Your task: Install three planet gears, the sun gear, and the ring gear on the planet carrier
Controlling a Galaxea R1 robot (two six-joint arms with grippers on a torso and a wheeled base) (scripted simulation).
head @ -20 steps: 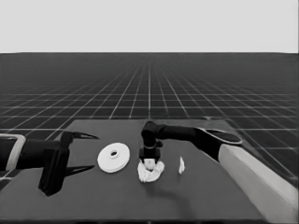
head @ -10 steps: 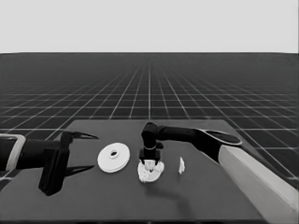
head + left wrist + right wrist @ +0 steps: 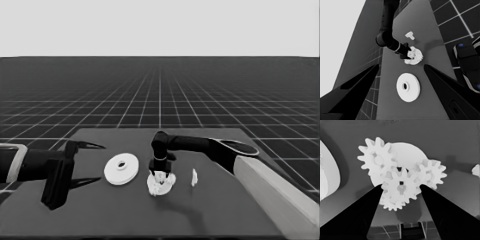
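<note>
The right hand [image 3: 400, 188] grips a gear [image 3: 400, 188] between its fingers, over the smaller round part [image 3: 402, 152]; left hand [image 3: 82, 164] waits released.

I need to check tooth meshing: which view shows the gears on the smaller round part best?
The right wrist view: the gears fill it, teeth distinct, between the right end effector's fingers. The head view and left wrist view show only a small white cluster.

No text, label, brand, number or sign can be read anywhere, so far as these views allow.
</note>
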